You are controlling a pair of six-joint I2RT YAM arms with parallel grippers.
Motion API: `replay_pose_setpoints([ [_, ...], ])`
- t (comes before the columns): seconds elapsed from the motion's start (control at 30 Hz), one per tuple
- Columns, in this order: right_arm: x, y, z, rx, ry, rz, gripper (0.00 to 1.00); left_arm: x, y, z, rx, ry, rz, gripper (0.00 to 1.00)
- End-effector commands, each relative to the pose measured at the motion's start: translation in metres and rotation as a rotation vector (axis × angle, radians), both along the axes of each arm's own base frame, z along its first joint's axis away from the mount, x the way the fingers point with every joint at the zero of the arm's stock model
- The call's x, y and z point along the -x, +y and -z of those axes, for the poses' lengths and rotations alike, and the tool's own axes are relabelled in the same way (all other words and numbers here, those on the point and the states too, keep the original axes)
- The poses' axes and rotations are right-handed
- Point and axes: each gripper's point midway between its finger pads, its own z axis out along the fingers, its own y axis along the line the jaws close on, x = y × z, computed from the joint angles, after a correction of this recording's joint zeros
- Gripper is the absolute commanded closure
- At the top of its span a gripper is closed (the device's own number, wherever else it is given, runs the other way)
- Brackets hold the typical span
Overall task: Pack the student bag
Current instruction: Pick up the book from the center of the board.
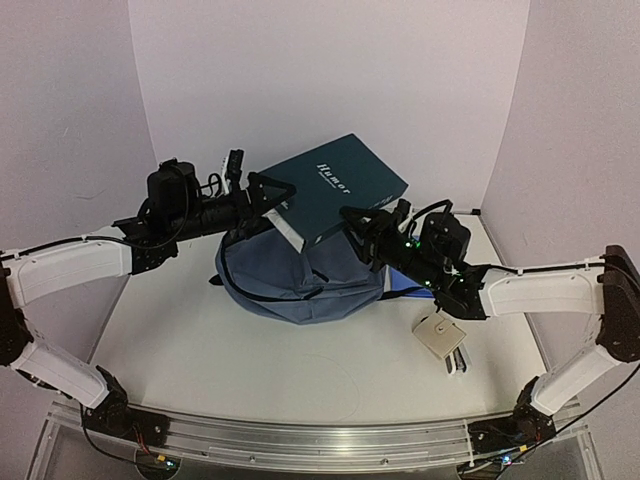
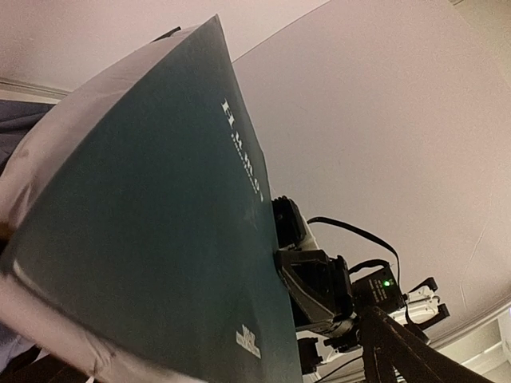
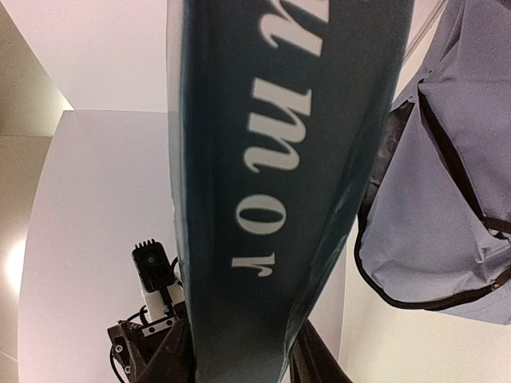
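The right gripper [image 1: 352, 222] clamps the near edge of a dark teal book [image 1: 345, 185] lettered "Humor" in white, the left gripper [image 1: 275, 195] gapes wide at its page-side corner, and the student bag [image 1: 290, 285] lies beneath, mid-way across the table [image 1: 230, 350], with open tabletop in front

Plain, pale lilac-white panels close in the work area: a back wall [image 1: 330, 70], a left side wall [image 1: 60, 110] and a right side wall [image 1: 580, 120], meeting at soft vertical corners. The matte white surface [image 1: 250, 360] sits under even, diffuse light. An aluminium rail [image 1: 320, 440] runs along its near edge.
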Motion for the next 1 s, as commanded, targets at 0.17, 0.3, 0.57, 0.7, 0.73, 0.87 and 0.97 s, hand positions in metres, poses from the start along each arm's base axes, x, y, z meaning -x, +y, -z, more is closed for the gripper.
replay_pose_setpoints([
  [0.17, 0.010, 0.012, -0.058, -0.149, -0.129, -0.012, 0.67, -0.011, -0.003, -0.029, 0.092, -0.033, -0.038, 0.23],
  [0.3, 0.011, 0.013, -0.054, -0.142, -0.125, -0.006, 0.66, -0.013, 0.001, -0.031, 0.108, -0.025, -0.065, 0.43],
  [0.57, 0.009, 0.006, -0.041, -0.096, -0.116, 0.035, 0.54, -0.013, 0.009, -0.032, 0.143, 0.002, -0.103, 0.64],
  [0.7, 0.009, 0.000, -0.034, -0.050, -0.117, 0.064, 0.43, -0.016, 0.012, -0.031, 0.141, 0.018, -0.132, 0.71],
  [0.73, 0.009, -0.003, -0.033, -0.036, -0.117, 0.074, 0.40, -0.017, 0.014, -0.030, 0.139, 0.024, -0.142, 0.72],
  [0.87, 0.010, -0.022, -0.025, 0.061, -0.118, 0.147, 0.23, -0.024, 0.024, -0.034, 0.118, 0.026, -0.190, 0.74],
  [0.97, 0.012, -0.042, -0.015, 0.195, -0.119, 0.229, 0.15, -0.035, 0.044, -0.038, 0.088, 0.017, -0.240, 0.75],
])
